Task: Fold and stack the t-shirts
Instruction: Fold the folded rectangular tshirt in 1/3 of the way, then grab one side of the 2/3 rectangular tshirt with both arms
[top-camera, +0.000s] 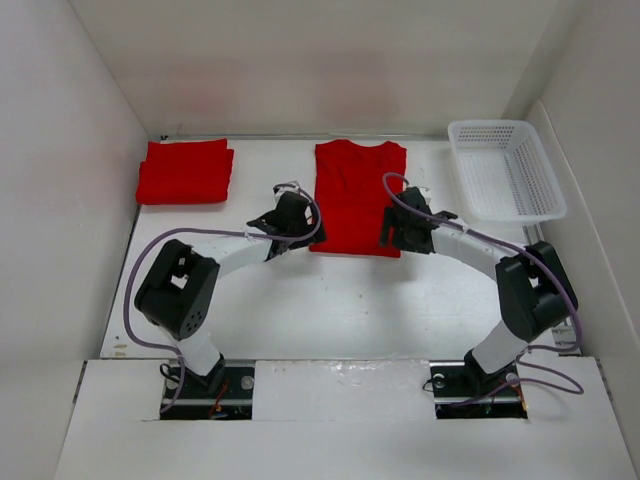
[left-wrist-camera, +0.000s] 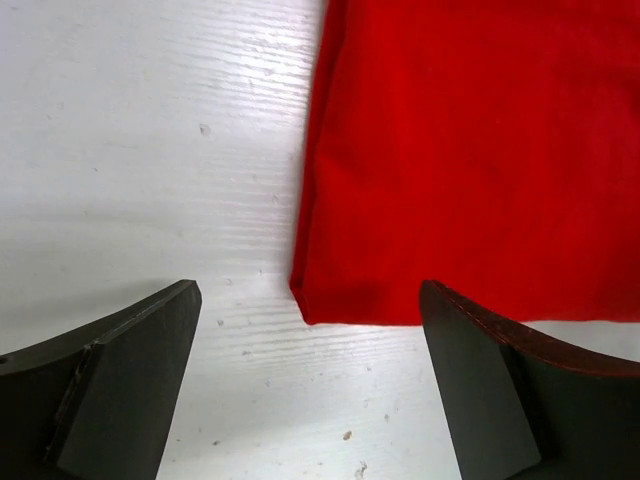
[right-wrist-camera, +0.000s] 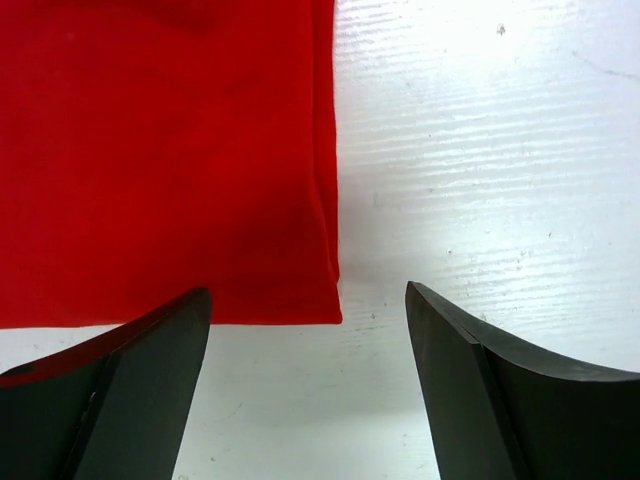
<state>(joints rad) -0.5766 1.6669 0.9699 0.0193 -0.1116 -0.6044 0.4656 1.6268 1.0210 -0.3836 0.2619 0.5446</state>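
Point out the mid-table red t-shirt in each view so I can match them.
Top external: the t-shirt lies flat at the far centre of the table.
Left wrist: it fills the upper right; its near left corner shows between the jaws.
Right wrist: it fills the upper left; its near right corner shows between the jaws.
Shared landmark: its near hem.

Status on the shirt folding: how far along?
Done: a folded red pile sits far left. In hand: the middle t-shirt lies flat with its sides folded in; the left gripper and right gripper hang open over its near corners, holding nothing. Left: probably fold it up from the hem, then stack it on the pile.
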